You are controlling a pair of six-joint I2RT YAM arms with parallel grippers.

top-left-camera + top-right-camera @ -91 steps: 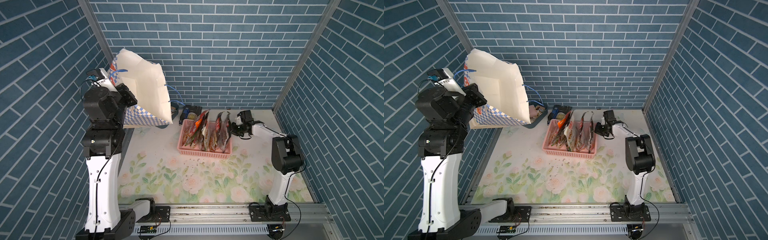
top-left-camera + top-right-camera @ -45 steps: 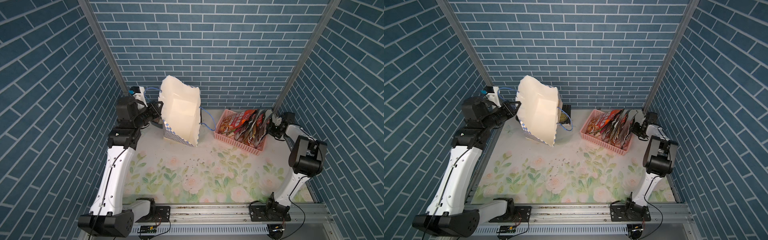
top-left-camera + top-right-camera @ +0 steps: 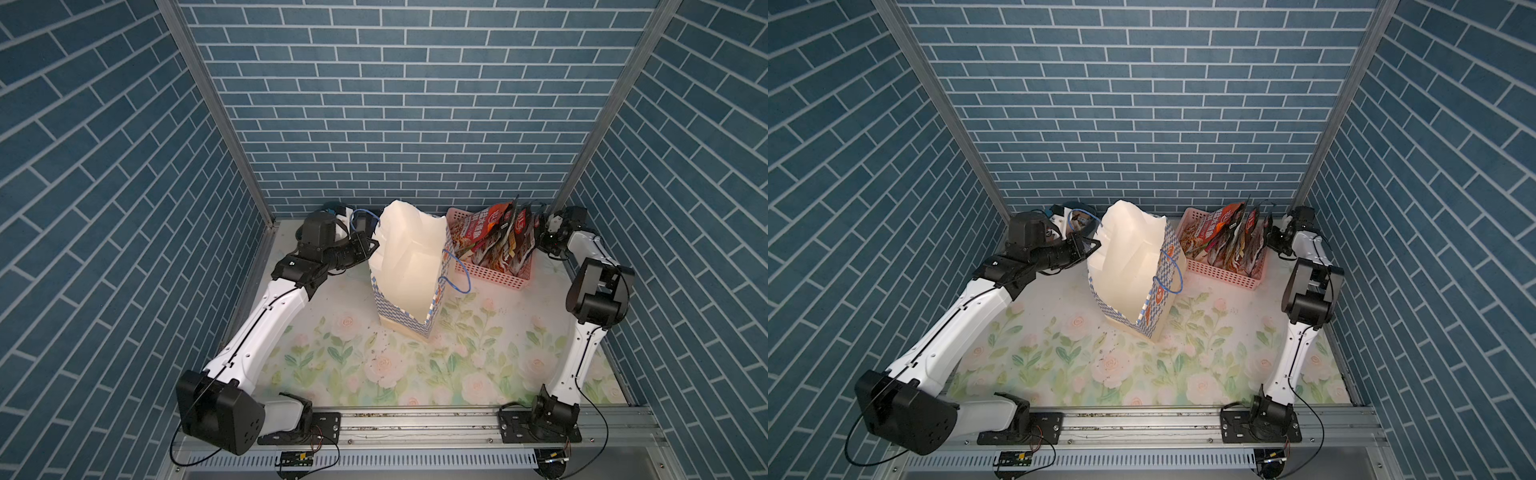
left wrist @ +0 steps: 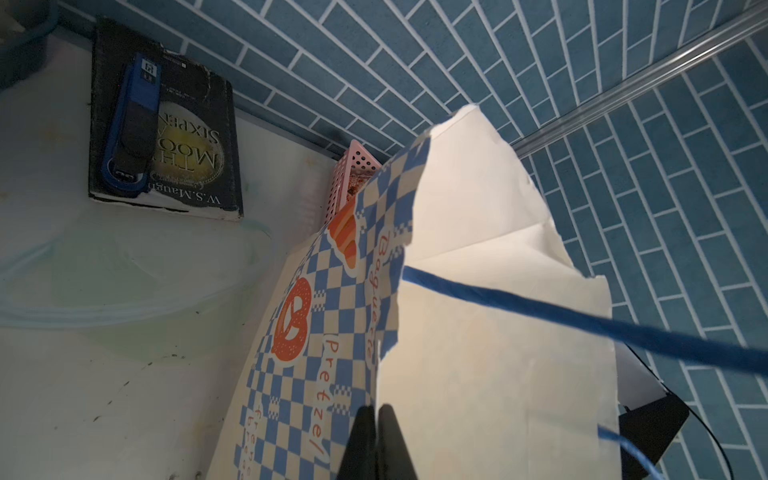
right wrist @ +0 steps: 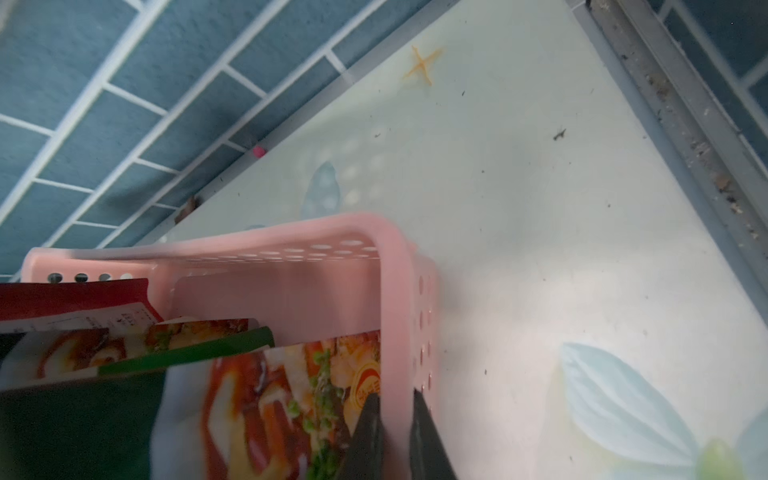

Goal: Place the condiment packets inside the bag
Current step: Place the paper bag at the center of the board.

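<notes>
White blue-checkered paper bag (image 3: 409,266) is pinched at rim by closed left fingers (image 4: 360,440), likely to hold mouth open. Pink plastic basket (image 5: 388,266) holding glossy red-black condiment packets (image 3: 494,232) is gripped at wall by right fingers (image 5: 368,432), just beside bag.

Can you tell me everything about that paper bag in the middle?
The bag is white paper with a blue-and-white checked band, orange pretzel and bread pictures, and blue cord handles. It stands open on the flowery mat, and its top edge is crumpled and ragged. The inside looks plain white, with nothing showing in it. The left gripper pinches its rim. A pink basket sits close on its other side; whether they touch is unclear.
</notes>
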